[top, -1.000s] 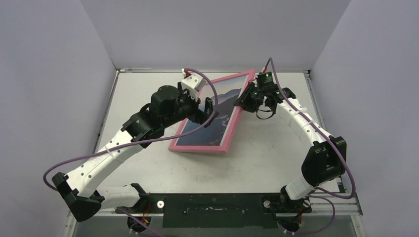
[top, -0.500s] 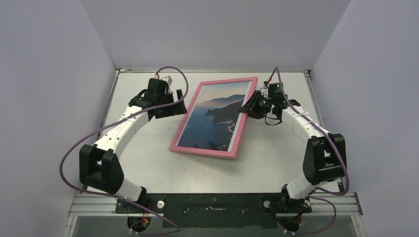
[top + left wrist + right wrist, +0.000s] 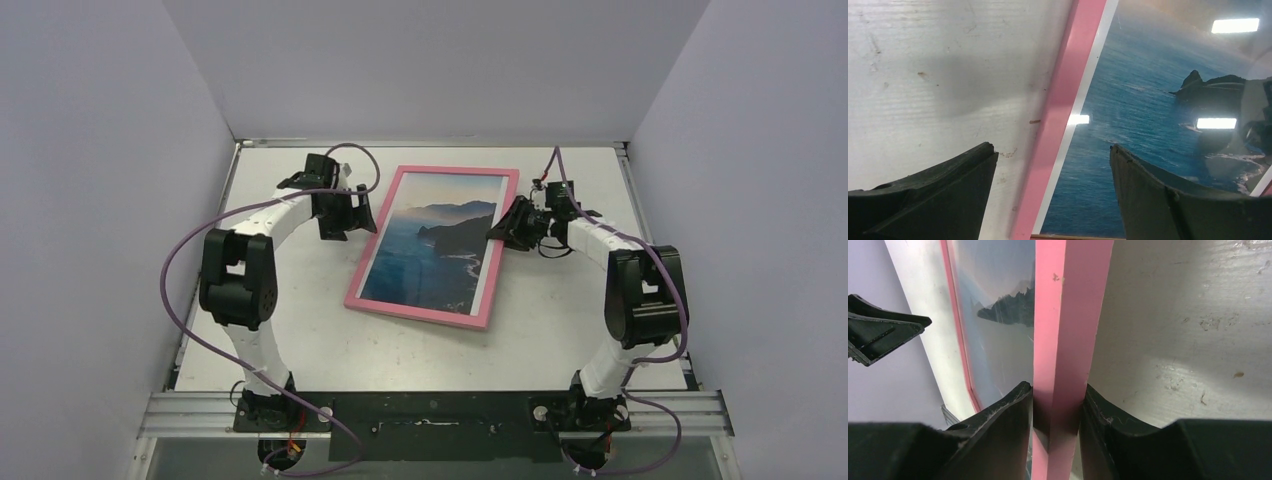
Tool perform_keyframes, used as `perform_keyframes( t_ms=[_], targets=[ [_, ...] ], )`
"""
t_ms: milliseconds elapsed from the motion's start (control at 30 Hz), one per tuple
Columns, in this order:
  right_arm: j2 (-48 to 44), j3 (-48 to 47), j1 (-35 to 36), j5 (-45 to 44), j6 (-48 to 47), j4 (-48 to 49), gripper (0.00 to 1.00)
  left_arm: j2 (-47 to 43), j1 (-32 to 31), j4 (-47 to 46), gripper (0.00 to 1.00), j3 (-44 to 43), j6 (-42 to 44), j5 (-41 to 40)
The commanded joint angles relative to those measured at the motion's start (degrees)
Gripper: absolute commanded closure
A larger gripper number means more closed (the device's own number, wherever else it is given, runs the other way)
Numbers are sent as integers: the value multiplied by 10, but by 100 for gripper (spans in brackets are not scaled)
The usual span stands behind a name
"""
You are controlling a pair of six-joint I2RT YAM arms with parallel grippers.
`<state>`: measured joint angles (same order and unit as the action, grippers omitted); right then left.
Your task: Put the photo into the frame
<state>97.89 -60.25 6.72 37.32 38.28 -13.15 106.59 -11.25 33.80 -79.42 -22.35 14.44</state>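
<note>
The pink frame is tilted face up over the table with the seascape photo inside it. My right gripper is shut on the frame's right bar, one finger on each side of it. My left gripper is open and empty just left of the frame's left bar. In the left wrist view the left bar and the photo show between its spread fingers.
Grey walls enclose the white table on the left, back and right. A metal rail with both arm bases runs along the near edge. Purple cables loop from each arm.
The frame has come down but is still tilted. My left gripper has drawn back to the left off the photo. My right gripper has lowered with the frame's right bar.
</note>
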Motion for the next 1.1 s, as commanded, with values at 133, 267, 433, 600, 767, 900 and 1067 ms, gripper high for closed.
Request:
perform_keyframes(
  t_ms=[133,267,433,600,767,900,1067],
  targets=[
    [17,-16,3,-13,-48,50,59,35,3,-32,20,-32,32,19],
    [39,-30,2,-30,-55,28,57,43,3,-32,20,-29,38,8],
    [65,-39,4,-44,-52,31,55,47,3,-36,20,-25,44,1],
    [90,-57,4,-71,-69,-2,53,54,11,-20,20,-40,50,11],
    [96,-81,4,-113,-91,-56,46,70,71,44,20,-129,49,93],
    [95,-96,4,-151,-97,-95,38,75,85,57,20,-147,52,92],
    [75,-115,4,-194,-90,-139,29,81,85,44,22,-121,42,83]
  ],
)
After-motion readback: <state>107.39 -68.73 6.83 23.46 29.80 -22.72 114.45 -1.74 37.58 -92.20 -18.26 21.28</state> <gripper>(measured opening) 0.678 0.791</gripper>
